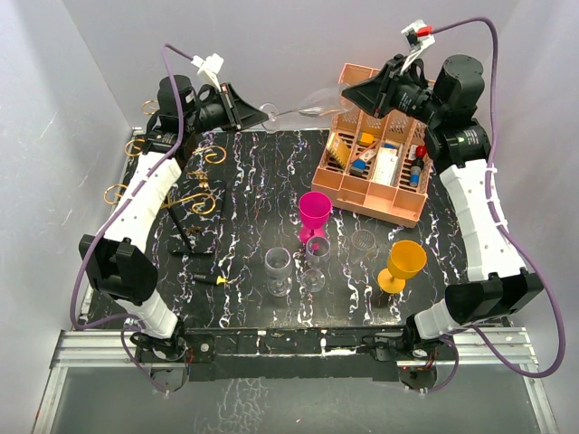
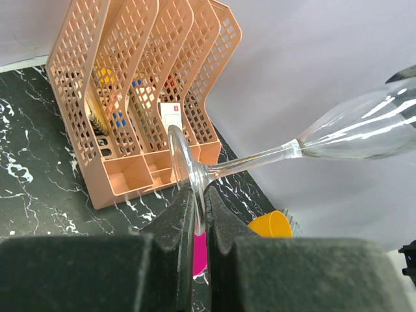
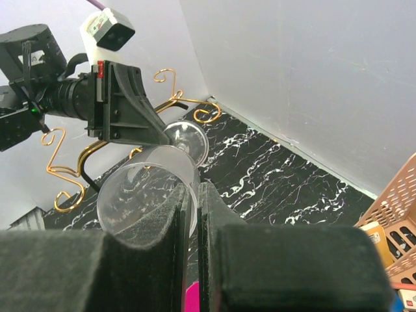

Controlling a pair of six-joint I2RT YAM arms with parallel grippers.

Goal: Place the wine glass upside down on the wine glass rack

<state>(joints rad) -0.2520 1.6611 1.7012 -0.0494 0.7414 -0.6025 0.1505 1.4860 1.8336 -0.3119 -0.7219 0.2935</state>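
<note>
Over the far edge of the table (image 1: 244, 181): you have the wine glass (image 1: 303, 108) held on its side in the air between the two arms, foot to the left and bowl to the right.
Left gripper (image 1: 260, 110): pressed together on the glass's foot. In the left wrist view the fingers (image 2: 179, 218) pinch the disc edge-on, and the stem runs off to the right.
Right gripper (image 1: 348, 93): clamped on the rim of the bowl. In the right wrist view the glass wall sits in the narrow slit between the fingers (image 3: 162, 224).
Glass attitude: roughly level, neither upright nor inverted. It touches nothing except your two grippers.
Wine glass rack (image 1: 201, 201): gold wire, standing on the left part of the table, left of and nearer than the glass, and apart from it.
Rack base: your left arm crosses the rack in the top view, so you cannot tell how the black base sits.
File organiser (image 1: 380, 167): salmon-pink, at the far right, just below the right gripper in the top view.
Magenta goblet (image 1: 315, 212): upright, mid-table.
Orange goblet (image 1: 403, 262): upright, near right.
Clear glasses (image 1: 279, 267): two stand near centre. A third faint one, right of the magenta goblet, is probably another.
</note>
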